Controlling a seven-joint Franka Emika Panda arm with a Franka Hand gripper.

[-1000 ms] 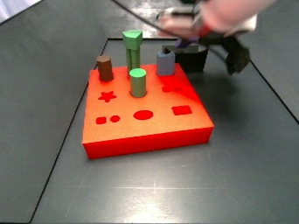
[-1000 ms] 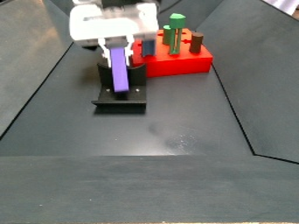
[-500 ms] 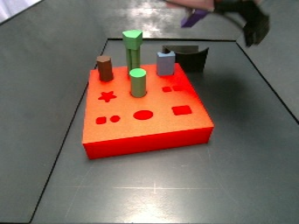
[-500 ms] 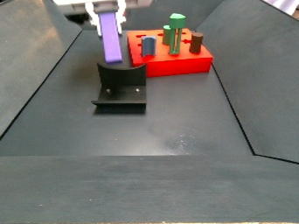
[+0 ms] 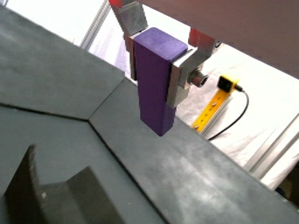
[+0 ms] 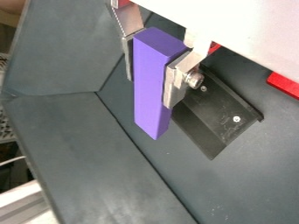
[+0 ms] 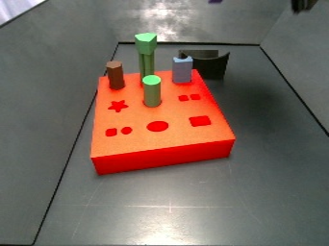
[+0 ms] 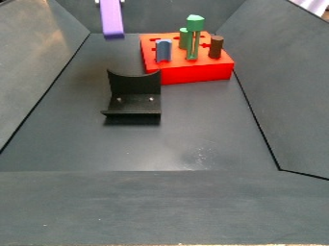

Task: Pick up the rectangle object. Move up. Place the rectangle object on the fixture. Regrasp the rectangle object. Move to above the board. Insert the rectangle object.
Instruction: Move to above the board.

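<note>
1. The board (image 7: 161,120) is the one large red-orange slab, lying flat on the dark table (image 8: 193,144). The rectangular hole (image 7: 199,121) on its near edge is empty, so insertion is not yet done. I count one star hole, one round hole, one rectangular hole and two pairs of small holes.
2. One fixture (image 8: 131,96) stands on the floor beside the board, and nothing rests on it. Whether the placing and regrasping steps lie behind or ahead cannot be told from this moment.
3. One rectangle object (image 6: 151,83), the tall purple block, hangs high above the floor. In a side view its lower end (image 8: 112,17) shows at the frame's upper edge, above and beyond the fixture, well apart from it.
4. Four pegs stand in the board: two green pegs (image 7: 146,56), one brown peg (image 7: 114,74), one light-blue peg (image 7: 183,67).
5. The one gripper (image 5: 162,44) clamps the purple block near its upper end, silver fingers (image 6: 176,79) pressed to its two sides in both wrist views. Judged so, pickup and lifting are achieved; travel to above the board and insertion remain.
</note>
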